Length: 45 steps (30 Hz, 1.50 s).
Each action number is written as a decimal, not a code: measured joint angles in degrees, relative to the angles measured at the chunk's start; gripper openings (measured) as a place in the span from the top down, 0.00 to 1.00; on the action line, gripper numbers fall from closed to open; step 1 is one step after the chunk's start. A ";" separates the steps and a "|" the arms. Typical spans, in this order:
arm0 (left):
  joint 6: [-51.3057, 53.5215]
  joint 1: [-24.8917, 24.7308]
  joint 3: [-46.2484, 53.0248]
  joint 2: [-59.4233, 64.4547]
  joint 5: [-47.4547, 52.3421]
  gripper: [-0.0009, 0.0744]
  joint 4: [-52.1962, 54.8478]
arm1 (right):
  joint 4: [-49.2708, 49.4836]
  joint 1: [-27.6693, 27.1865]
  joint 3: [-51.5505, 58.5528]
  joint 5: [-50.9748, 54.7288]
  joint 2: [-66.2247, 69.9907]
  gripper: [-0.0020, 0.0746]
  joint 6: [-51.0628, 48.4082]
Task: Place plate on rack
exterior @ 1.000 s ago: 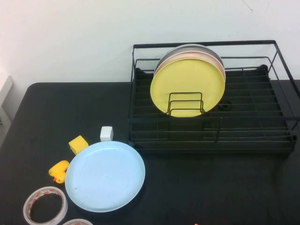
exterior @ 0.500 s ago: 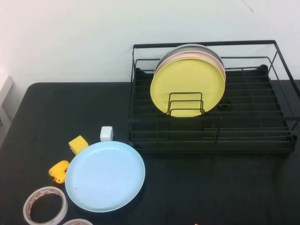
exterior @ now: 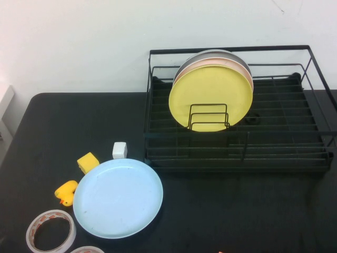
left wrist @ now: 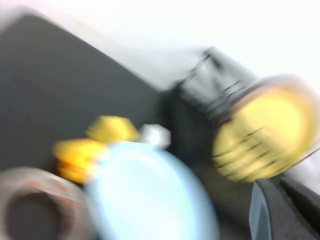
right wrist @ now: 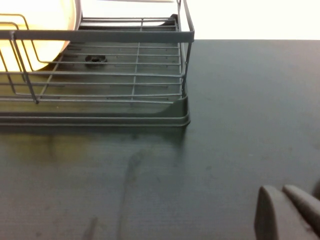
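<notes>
- The plate point(exterior: 118, 198) lies flat on the black worktop point(exterior: 237, 211), just before the rack's point(exterior: 237, 153) left front corner.
- The left gripper point(left wrist: 280, 212) hangs off to the left of the plate; cannot tell its finger state.
- The right gripper point(right wrist: 290, 212) is above bare worktop near the rack's corner; cannot tell.

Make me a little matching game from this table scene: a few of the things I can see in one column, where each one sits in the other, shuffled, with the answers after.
Things:
1. light blue plate
2. yellow plate
3. toy duck
4. white cube

Places:
A. standing upright in the black rack
B. on the table just behind the blue plate's far rim
C. lying flat on the table, in front of the rack's left end
D. beside the blue plate's left edge, in front of the yellow block

Pairs: 1-C, 2-A, 3-D, 4-B

Neither gripper shows in the high view; only finger parts show in the wrist views.
</notes>
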 joint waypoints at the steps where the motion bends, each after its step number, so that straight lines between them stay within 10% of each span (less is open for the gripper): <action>1: -1.10 0.00 0.00 0.00 -0.61 0.99 -6.38 | 0.22 0.00 0.00 0.00 0.00 0.98 0.00; 7: -2.44 0.00 0.00 0.00 -4.28 0.99 -30.96 | 7.66 0.00 0.00 -0.11 0.00 0.98 0.76; 24: 15.60 0.00 -4.45 0.00 -3.67 0.99 -38.59 | 52.66 0.00 0.52 -3.34 0.00 0.98 1.99; 33: 32.52 0.00 -22.77 15.69 6.93 0.99 -22.46 | 54.93 0.00 0.52 -13.54 0.00 0.98 -5.72; 45: 20.07 0.00 -43.79 50.03 29.46 0.99 7.80 | 56.09 0.00 0.52 -3.73 0.00 0.98 -15.01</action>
